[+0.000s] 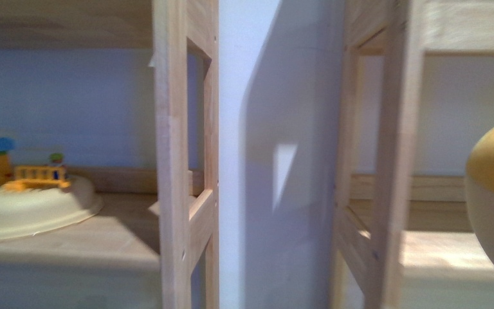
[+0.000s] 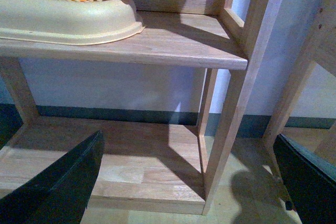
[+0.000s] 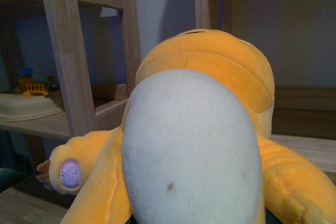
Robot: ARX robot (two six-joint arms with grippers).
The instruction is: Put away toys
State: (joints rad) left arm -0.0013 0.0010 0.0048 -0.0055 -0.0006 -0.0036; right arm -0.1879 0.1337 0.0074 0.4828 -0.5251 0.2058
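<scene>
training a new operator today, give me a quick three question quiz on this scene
1. True or false: the left gripper is open with nothing between its fingers.
2. In the front view, the cream base sits on: A) the left shelf unit B) the right shelf unit C) the floor.
3. Fill in: the plush toy has an orange body and a ___ belly.
Key: 1 true; 2 A; 3 white.
</scene>
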